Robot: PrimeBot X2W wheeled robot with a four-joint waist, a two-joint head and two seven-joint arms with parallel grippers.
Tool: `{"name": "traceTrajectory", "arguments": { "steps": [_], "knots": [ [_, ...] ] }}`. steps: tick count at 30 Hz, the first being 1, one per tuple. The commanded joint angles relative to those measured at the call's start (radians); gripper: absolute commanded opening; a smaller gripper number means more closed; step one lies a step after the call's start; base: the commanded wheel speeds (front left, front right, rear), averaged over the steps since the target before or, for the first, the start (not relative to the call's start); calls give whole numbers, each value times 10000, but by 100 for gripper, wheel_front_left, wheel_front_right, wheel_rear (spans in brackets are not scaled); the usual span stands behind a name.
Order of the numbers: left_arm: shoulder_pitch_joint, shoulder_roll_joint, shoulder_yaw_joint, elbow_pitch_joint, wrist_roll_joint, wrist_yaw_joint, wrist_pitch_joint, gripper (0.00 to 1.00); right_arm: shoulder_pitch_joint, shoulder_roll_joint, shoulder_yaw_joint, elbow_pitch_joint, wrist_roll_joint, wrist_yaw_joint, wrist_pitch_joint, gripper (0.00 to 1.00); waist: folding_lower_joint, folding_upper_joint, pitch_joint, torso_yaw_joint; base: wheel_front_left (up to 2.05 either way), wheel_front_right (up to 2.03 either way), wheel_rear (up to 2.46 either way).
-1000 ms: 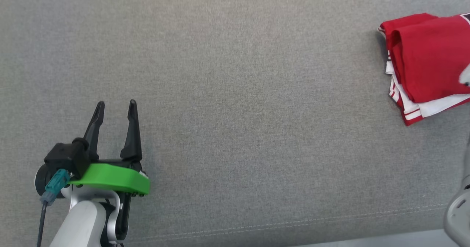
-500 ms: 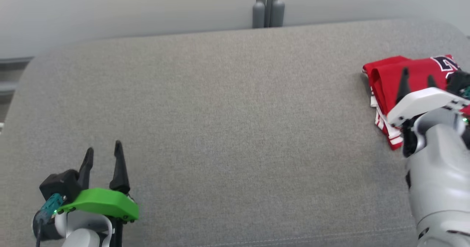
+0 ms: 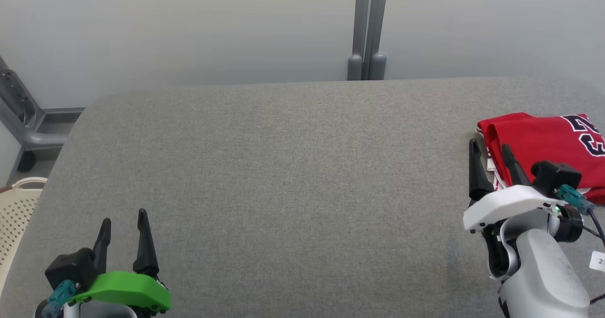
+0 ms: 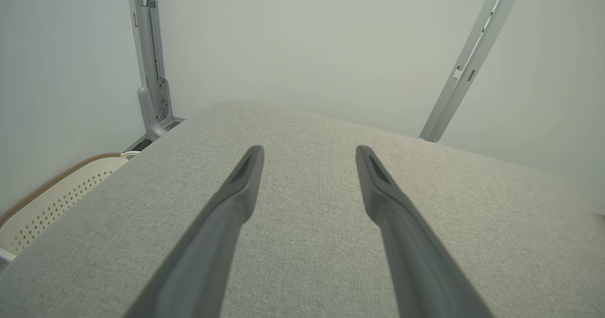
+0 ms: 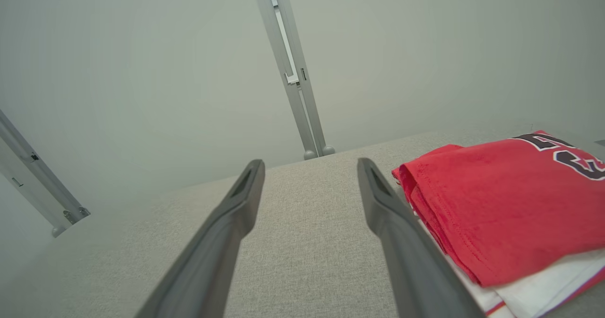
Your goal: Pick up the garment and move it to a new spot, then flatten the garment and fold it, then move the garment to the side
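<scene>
The garment (image 3: 543, 141) is a folded red jersey with white trim and dark lettering, lying at the far right of the grey table (image 3: 283, 167). In the right wrist view the garment (image 5: 501, 209) lies just right of my fingers. My right gripper (image 3: 490, 147) is open, its fingers pointing up beside the garment's left edge, holding nothing. My left gripper (image 3: 123, 221) is open at the lower left over bare cloth. In the left wrist view the left gripper (image 4: 309, 155) has only table between its fingers, as has the right gripper (image 5: 310, 167) in the right wrist view.
A cream perforated basket (image 3: 16, 209) stands off the table's left edge; the basket (image 4: 52, 200) also appears in the left wrist view. A grey post (image 3: 368, 30) rises behind the far edge against a pale wall. A metal frame leg (image 3: 21, 119) stands at the far left.
The head camera has tilted up, so the wall, post and basket have come into view. My right gripper has come into the picture beside the garment. Both grippers stay open.
</scene>
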Motion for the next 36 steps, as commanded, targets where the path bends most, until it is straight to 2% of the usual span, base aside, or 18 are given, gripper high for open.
{"name": "traceTrajectory", "arguments": {
  "steps": [1,7,13,25,36],
  "knots": [
    [225,-89,46,21,123,-102,-136,100,467,-39,169,-419,123,-3,-62,100,1,0,-151,113,0,0,0],
    [567,-249,150,114,412,-481,-307,100,1792,-32,611,-1794,-259,-3,-163,100,1,0,-306,167,0,0,0],
    [827,-398,387,196,947,-642,-307,100,2743,-34,718,-2359,-743,-3,-169,100,1,0,-395,114,0,0,0],
    [1558,-1041,1241,130,1881,-1178,-312,100,3747,-27,390,-2069,-1272,-3,-114,100,1,0,-489,-102,0,0,0],
    [1637,-1290,1351,1112,2248,-1631,-299,100,3551,-30,543,-1639,-1502,-3,56,100,1,0,-491,-233,0,0,0]
  ]
}}
